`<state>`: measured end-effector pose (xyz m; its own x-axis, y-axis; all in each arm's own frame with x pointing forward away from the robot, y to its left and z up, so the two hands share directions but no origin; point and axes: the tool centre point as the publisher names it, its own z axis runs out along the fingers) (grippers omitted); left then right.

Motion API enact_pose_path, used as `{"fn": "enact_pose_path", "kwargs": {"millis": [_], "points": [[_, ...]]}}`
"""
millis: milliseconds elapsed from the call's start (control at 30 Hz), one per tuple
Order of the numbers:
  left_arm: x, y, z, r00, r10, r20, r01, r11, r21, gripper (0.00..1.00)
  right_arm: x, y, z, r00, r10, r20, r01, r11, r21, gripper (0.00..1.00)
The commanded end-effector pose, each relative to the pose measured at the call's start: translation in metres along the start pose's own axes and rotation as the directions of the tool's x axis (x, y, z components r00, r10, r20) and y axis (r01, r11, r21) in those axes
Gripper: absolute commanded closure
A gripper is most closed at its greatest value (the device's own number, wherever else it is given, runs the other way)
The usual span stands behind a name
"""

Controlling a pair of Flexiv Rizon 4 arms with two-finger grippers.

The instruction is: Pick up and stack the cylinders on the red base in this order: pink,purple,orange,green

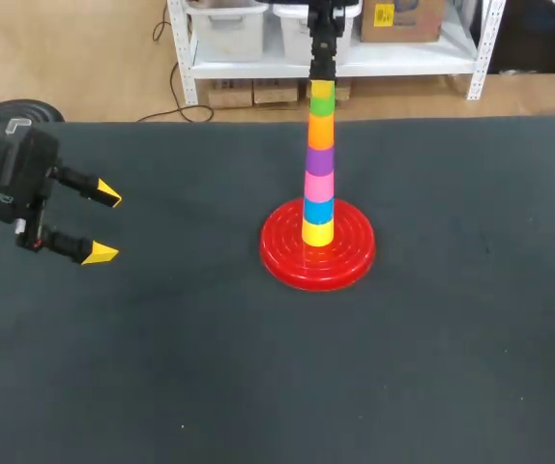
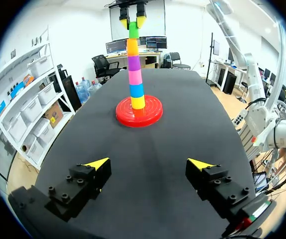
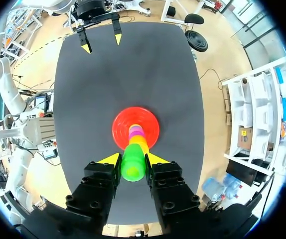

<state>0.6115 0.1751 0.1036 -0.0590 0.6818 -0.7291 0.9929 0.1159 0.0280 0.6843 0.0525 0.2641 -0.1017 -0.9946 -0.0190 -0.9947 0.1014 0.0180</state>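
Nearest in the head view is my left gripper point(image 1: 105, 224), hanging above the left part of the dark table point(image 1: 452, 367) with its jaws spread wide and nothing between them. Well to its right stands the red base point(image 1: 350, 261), carrying an upright column: yellow cylinder point(image 1: 318, 233) at the bottom, then blue cylinder point(image 1: 318, 211), pink cylinder point(image 1: 319, 185), purple cylinder point(image 1: 320, 159), orange cylinder point(image 1: 321, 130) and green cylinder point(image 1: 323, 98) on top. My right gripper point(image 1: 323, 72) comes straight down onto the column's top.

From my left wrist, my parted yellow tips frame bare table, with the base and column well ahead and the right gripper's tips flanking the green cylinder.

From my right wrist, I look down the column: my jaws pinch the green cylinder from both sides, the base directly beneath, my left gripper far ahead.
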Motion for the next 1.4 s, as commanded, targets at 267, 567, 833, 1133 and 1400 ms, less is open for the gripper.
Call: {"fn": "enact_pose_path", "kwargs": {"millis": [267, 567, 833, 1133, 1400], "points": [[0.0014, -0.0002, 0.0005, 1.000, 0.003, 0.004, -0.003, 1.000, -0.002, 0.00, -0.0011, -0.0039, 0.0053, 1.000, -0.008, -0.013, 0.008, 1.000, -0.013, 1.00], [0.0014, -0.0002, 0.0005, 1.000, 0.003, 0.004, -0.003, 1.000, -0.002, 0.00, -0.0004, -0.0057, 0.0062, 1.000, -0.010, -0.014, 0.010, 1.000, -0.016, 1.00], [0.0014, -0.0002, 0.0005, 1.000, 0.003, 0.004, -0.003, 1.000, -0.002, 0.00, 0.0015, -0.0066, 0.0060, 1.000, -0.009, -0.011, 0.009, 1.000, -0.017, 1.00], [0.0014, -0.0002, 0.0005, 1.000, 0.003, 0.004, -0.003, 1.000, -0.002, 0.00, 0.0031, -0.0078, 0.0050, 1.000, -0.008, -0.005, 0.008, 1.000, -0.018, 1.00], [0.0014, -0.0002, 0.0005, 1.000, 0.003, 0.004, -0.003, 1.000, -0.002, 0.00, 0.0023, -0.0070, 0.0022, 1.000, -0.012, -0.001, 0.012, 1.000, -0.019, 1.00]]}}
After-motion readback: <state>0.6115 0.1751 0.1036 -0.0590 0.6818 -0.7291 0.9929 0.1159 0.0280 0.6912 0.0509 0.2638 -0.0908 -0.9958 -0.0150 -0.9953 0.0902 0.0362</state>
